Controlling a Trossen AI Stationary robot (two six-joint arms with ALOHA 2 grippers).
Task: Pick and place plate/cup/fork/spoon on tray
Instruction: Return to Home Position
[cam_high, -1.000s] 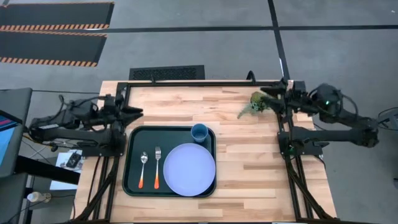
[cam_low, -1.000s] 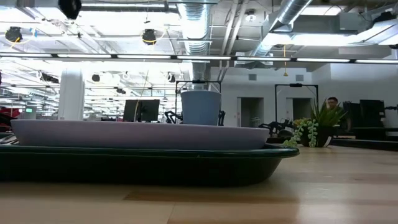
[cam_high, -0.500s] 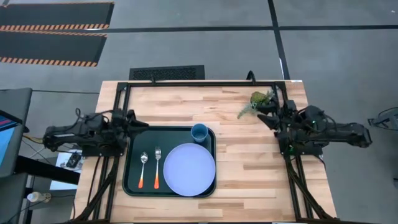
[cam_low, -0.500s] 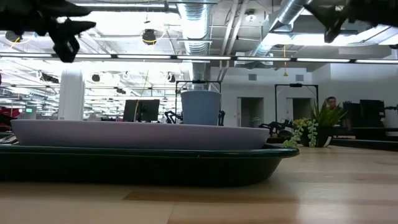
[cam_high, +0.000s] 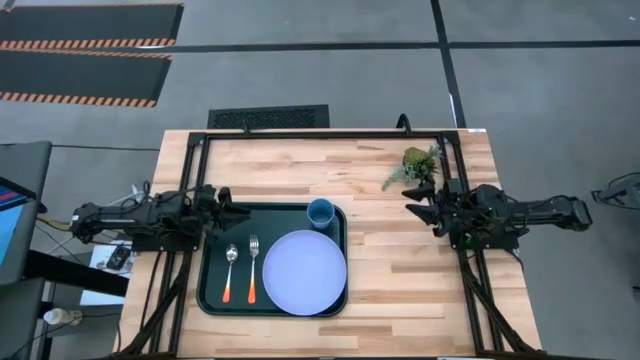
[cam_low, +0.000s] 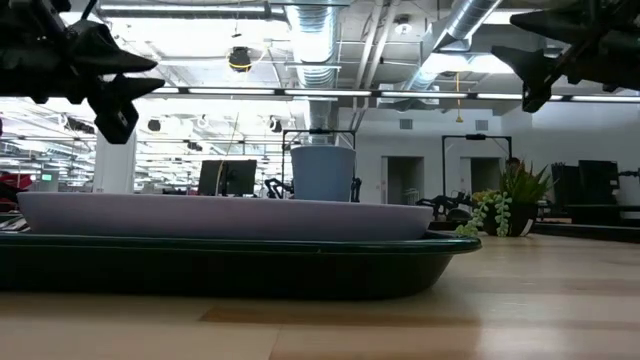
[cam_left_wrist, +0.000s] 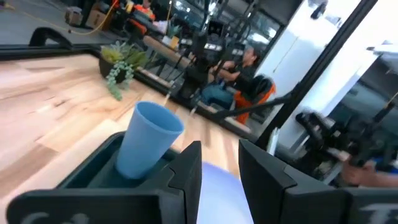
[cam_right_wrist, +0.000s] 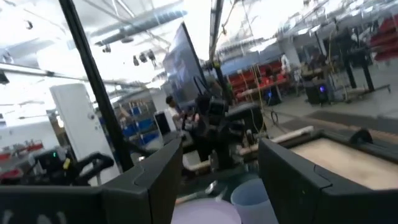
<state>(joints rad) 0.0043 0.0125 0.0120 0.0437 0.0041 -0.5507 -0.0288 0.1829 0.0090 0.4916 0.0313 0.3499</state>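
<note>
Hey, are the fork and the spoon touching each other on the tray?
Apart. The high view shows the fork and the spoon lying side by side on the tray, with a strip of dark tray floor between them.

From above, the light on my table (cam_high: 400, 250) is even and soft, and the shadows there are faint. In the low view the ceiling lights (cam_low: 200, 38) at the top of the frame shine strongly, while the near wall of the tray (cam_low: 230, 265) is dark and out of focus. In both my wrist views the room behind (cam_left_wrist: 224, 56) looks smeared, and the white upper part glares.
</note>
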